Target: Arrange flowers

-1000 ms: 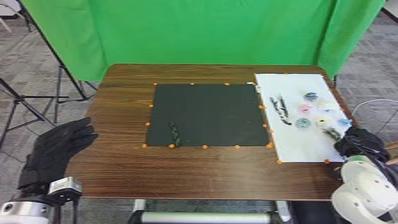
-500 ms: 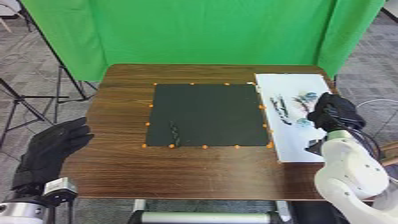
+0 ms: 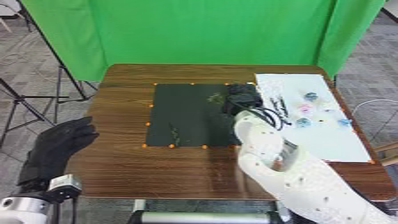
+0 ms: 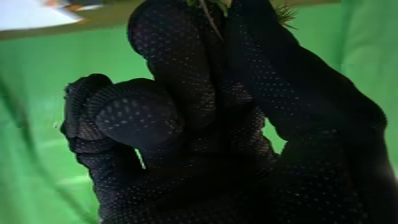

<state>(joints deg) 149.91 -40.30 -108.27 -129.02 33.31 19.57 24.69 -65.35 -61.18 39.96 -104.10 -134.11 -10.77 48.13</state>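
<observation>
My right hand is over the upper right part of the black mat, pinching a green sprig that sticks out to its left. In the right wrist view the hand holds the sprig between thumb and fingers. A dark green stem lies on the mat's lower left. On the white sheet are a blue-grey flower, a pink one, a teal one and dark stems. My left hand stays off the table's left side, fingers relaxed.
Orange markers edge the mat on the brown wooden table. A green curtain hangs behind the table. My right forearm crosses the table's front right and covers the lower left part of the white sheet.
My right hand has swung left from the white sheet's right side, across the sheet, to the black mat, carrying the sprig. The left hand has barely moved.
</observation>
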